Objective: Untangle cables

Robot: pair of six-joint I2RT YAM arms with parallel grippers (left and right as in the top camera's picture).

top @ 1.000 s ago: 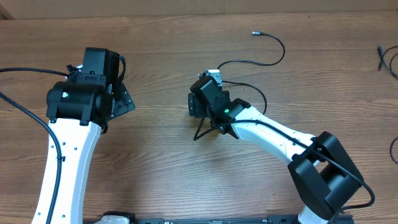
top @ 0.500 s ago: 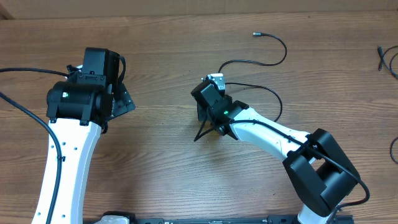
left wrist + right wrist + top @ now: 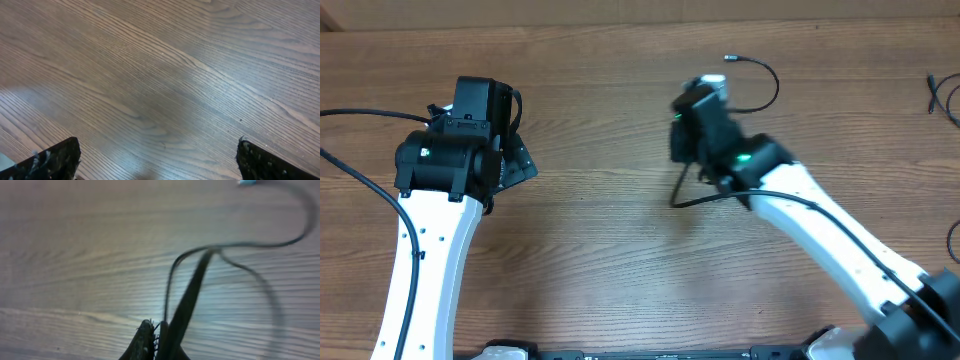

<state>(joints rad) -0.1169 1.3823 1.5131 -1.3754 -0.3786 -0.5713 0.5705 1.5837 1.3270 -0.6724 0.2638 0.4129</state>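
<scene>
My right gripper (image 3: 156,331) is shut on a thin black cable (image 3: 169,287), lifted above the table. From the jaws that cable climbs, bends right and ends in a small plug (image 3: 246,182) at the top edge. In the overhead view the same cable (image 3: 775,85) loops from its silver plug (image 3: 730,58) back to the right gripper (image 3: 686,150), and the arm's own wire hangs below it. My left gripper (image 3: 160,167) stands open over bare wood, with nothing between its fingertips (image 3: 56,159). No cable shows in the left wrist view.
More thin black cable ends lie at the table's far right edge (image 3: 932,90) and lower right (image 3: 954,240). The left arm's thick black wire (image 3: 360,185) runs along the left side. The wooden table (image 3: 590,250) spans the whole view.
The right gripper has shut on the cable and swung up and to the right, lifting it; the cable's loop has been drawn in. The left arm has not moved.
</scene>
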